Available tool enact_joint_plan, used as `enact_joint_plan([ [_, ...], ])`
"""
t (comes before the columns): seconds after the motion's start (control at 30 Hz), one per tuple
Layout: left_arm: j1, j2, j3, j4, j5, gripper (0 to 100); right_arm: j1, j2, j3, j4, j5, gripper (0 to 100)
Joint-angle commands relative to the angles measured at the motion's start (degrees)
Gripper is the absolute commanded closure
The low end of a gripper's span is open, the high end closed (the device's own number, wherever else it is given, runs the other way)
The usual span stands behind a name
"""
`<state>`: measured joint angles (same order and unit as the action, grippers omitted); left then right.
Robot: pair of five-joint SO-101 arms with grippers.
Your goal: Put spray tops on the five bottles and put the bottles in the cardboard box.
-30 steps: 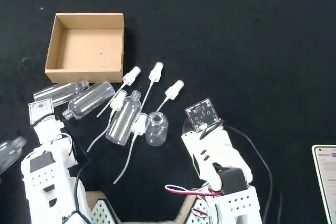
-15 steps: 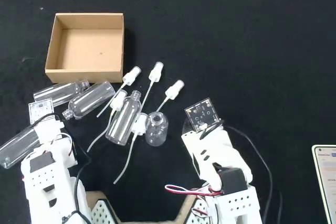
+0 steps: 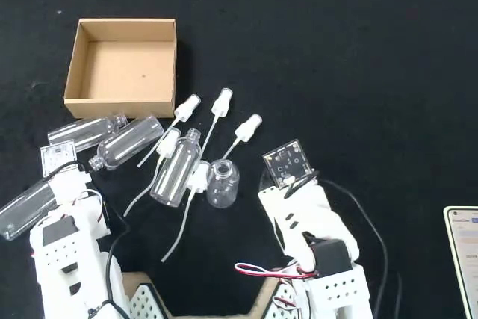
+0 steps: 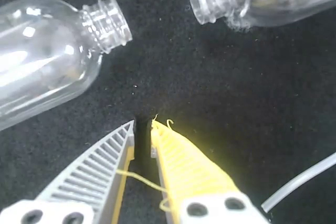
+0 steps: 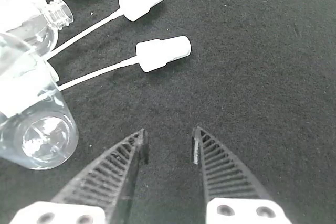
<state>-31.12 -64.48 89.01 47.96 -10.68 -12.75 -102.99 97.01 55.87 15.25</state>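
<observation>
No spray top is on any bottle yet and the cardboard box (image 3: 119, 104) holds nothing, so I judge we are at the very first step. My left pincer (image 4: 143, 129) has its tips almost together and grips nothing; two open bottles (image 4: 47, 45) lie just past it. My right pincer (image 5: 168, 145) has its tips apart and is bare too, with a white spray top (image 5: 163, 52) close ahead and a clear bottle (image 5: 35, 132) near it. Next, I think one pincer must hold a bottle still while the other feeds a top's thin tube into the neck. The tops lie side by side among the bottles — picking just one needs care. The black surface (image 3: 373, 72) right of the tops has lots of room — the box sits well apart from both arms.
</observation>
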Motion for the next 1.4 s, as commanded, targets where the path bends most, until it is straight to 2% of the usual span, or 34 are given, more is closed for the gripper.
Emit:
enact_joint_plan([
  [0.0, 0.48, 0.26, 0.48, -0.62, -0.62, 94, -0.53, -5.49, -0.48, 0.18, 0.44, 85.3],
  [0.13, -1.45, 0.26, -2.33, 1.49, -2.64, 93, -0.53, -5.49, -0.48, 0.18, 0.44, 85.3],
  [0.33, -11.38, 0.53, -23.34, 19.60, -21.98, 93, -0.53, -5.49, -0.48, 0.18, 0.44, 85.3],
  [0.47, -14.37, 0.97, -36.44, 25.58, -29.19, 93, -0.53, -5.49, -0.48, 0.18, 0.44, 85.3],
  [0.6, -15.08, 0.97, -40.75, 25.32, -36.31, 93, -0.53, -5.49, -0.48, 0.18, 0.44, 85.3],
  [0.67, -15.08, 0.97, -40.75, 24.53, -38.77, 90, -0.53, -5.49, -0.48, 0.18, 0.44, 85.3],
  [0.73, -15.16, 1.05, -40.57, 22.95, -38.95, 82, -0.53, -5.49, -0.48, 0.18, 0.44, 85.3],
  [0.83, -16.84, 1.05, -39.43, 19.60, -35.43, 69, -0.53, -5.49, -0.48, 0.18, 0.44, 85.3],
  [0.9, -18.15, 1.05, -38.64, 15.30, -34.99, 68, -0.53, -5.49, -0.48, 0.18, 0.44, 85.3],
  [0.97, -19.30, 1.76, -37.23, 11.87, -38.68, 68, -0.53, -5.49, -0.48, 0.18, 0.44, 85.3],
  [1.1, -19.74, 9.32, -38.55, 14.86, -49.05, 68, -0.53, -5.49, -0.48, 0.18, 0.44, 85.3],
  [1.27, -19.56, 23.47, -49.10, 21.27, -54.33, 68, -0.53, -5.49, -0.48, 0.18, 0.44, 85.3],
  [1.37, -19.47, 30.95, -53.32, 21.71, -60.22, 68, -0.53, -5.49, -0.48, 0.18, 0.44, 85.3],
])
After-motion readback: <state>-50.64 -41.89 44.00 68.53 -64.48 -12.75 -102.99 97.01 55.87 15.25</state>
